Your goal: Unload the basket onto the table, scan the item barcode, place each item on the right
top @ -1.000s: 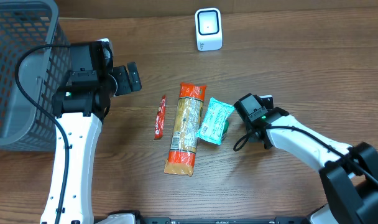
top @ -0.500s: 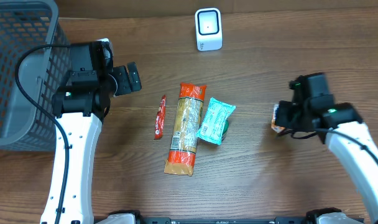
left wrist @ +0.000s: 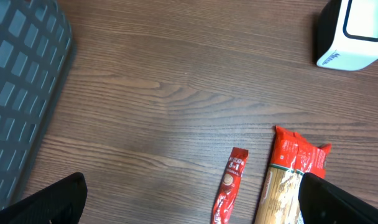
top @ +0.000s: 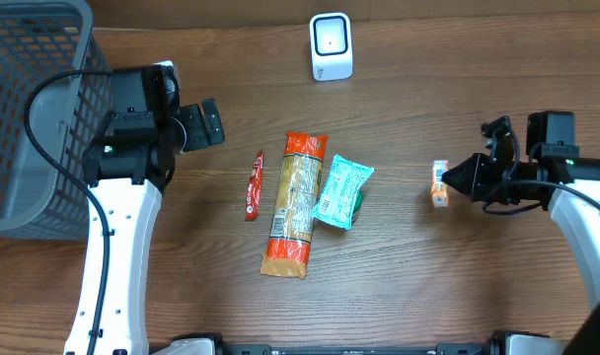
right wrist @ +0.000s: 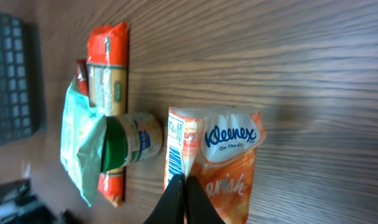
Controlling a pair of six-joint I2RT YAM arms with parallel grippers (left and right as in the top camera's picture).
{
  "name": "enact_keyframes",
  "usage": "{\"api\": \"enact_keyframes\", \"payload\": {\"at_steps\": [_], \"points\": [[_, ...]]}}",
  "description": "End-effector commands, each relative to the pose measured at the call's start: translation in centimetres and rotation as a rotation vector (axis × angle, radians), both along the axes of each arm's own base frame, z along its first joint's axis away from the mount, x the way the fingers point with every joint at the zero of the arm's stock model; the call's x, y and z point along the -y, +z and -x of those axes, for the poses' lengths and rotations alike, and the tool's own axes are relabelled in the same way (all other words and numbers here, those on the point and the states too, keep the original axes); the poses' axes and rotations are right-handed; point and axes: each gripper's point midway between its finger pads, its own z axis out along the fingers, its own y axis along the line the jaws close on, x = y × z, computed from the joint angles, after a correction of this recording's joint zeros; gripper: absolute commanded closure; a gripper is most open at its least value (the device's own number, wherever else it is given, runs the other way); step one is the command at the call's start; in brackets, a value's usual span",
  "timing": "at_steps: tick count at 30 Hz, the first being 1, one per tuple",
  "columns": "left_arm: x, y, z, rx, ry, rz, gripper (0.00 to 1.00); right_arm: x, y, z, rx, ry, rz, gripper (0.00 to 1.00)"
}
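**Tissue pack pinched at the right, broad bare wood around it**

We start with the wooden table point(top: 458, 89), which fills the overhead view; its widest open stretch runs along the far edge to the right of the scanner and down the right side. The grey mesh basket point(top: 24, 108) takes the far left corner, its rim cut off by the frame's edge. The left arm stands just beside the basket, and we see the left gripper point(top: 203, 125) with its jaws spread wide and nothing between them, over bare wood. The right arm reaches in from the right edge.

In the middle lies the long pasta packet point(top: 294, 202), set lengthwise, with the teal pouch point(top: 339, 191) touching its right side. From the right wrist we also see a small jar with a green lid point(right wrist: 130, 142) lying against the pouch. The white scanner point(top: 331, 45) stands near the far edge, well apart from everything else.

The orange tissue pack point(top: 439, 184) sits right of the pouch with clear wood between them. The right gripper point(top: 452, 179) is closed, its tips pinching the pack's edge; a barcode point(right wrist: 175, 158) runs along one side.

Smallest, the red sachet point(top: 254, 184) lies just left of the pasta
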Motion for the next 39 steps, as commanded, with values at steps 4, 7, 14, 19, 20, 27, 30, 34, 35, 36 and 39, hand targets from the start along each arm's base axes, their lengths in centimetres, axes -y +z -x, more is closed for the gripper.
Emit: {"api": "enact_keyframes", "payload": {"at_steps": [4, 7, 14, 19, 20, 27, 30, 34, 35, 36, 39], "points": [[-0.2, 0.0, -0.1, 0.0, -0.001, -0.018, 0.0, -1.9, -1.5, -0.4, -0.014, 0.089, -0.14, 0.96], [-0.2, 0.0, -0.1, 0.0, -0.001, -0.018, 0.0, -2.5, -2.6, -0.9, -0.033, 0.101, -0.2, 0.96], [-0.2, 0.0, -0.1, 0.0, -0.001, -0.018, 0.0, -2.5, -4.9, -1.1, -0.064, 0.115, -0.199, 0.96], [-0.2, 0.0, -0.1, 0.0, -0.001, -0.018, 0.0, -2.5, -5.5, -1.0, -0.061, 0.126, -0.193, 0.96], [-0.2, 0.0, -0.1, 0.0, -0.001, -0.018, 0.0, -2.5, -5.6, -0.9, -0.06, 0.126, -0.193, 0.96], [-0.2, 0.0, -0.1, 0.0, -0.001, -0.018, 0.0, -2.5, -6.9, -0.2, -0.049, 0.126, -0.191, 0.96], [-0.2, 0.0, -0.1, 0.0, -0.001, -0.018, 0.0, -2.5, -7.0, -0.1, -0.052, 0.126, -0.191, 0.96], [-0.2, 0.0, -0.1, 0.0, -0.001, -0.018, 0.0, -2.5, -7.1, -0.1, -0.052, 0.126, -0.19, 0.96], [-0.2, 0.0, -0.1, 0.0, -0.001, -0.018, 0.0, -2.5, -7.1, -0.1, -0.053, 0.124, -0.184, 0.96], [-0.2, 0.0, -0.1, 0.0, -0.001, -0.018, 0.0, -2.3, -7.3, -0.1, -0.055, 0.122, -0.173, 0.96], [-0.2, 0.0, -0.1, 0.0, -0.001, -0.018, 0.0, -1.9, -7.8, -0.1, -0.064, 0.113, -0.133, 0.96]]}}
